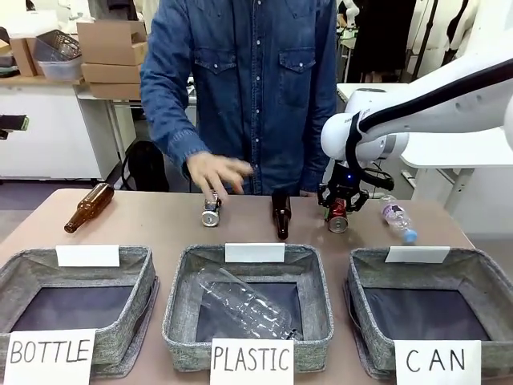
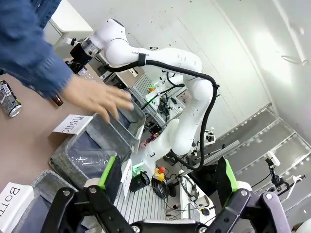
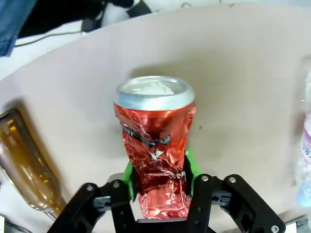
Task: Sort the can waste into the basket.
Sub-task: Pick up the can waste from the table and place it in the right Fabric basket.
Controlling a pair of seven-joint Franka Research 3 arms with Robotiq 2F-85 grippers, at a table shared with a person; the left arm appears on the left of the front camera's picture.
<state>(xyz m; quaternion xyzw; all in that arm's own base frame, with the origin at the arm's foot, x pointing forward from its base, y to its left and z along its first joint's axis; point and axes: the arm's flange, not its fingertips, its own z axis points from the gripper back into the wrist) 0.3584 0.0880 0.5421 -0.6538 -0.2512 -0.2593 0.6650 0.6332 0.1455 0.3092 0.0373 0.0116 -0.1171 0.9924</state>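
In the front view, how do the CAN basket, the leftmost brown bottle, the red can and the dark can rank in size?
1. CAN basket
2. leftmost brown bottle
3. red can and dark can: they look alike, not ranked.

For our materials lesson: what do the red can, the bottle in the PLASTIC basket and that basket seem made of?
Red can: thin painted metal, likely aluminium; crumpled wall, shiny silver end. Bottle: clear glossy plastic, see-through with highlights. Basket: grey woven fabric, matte, soft-looking walls.
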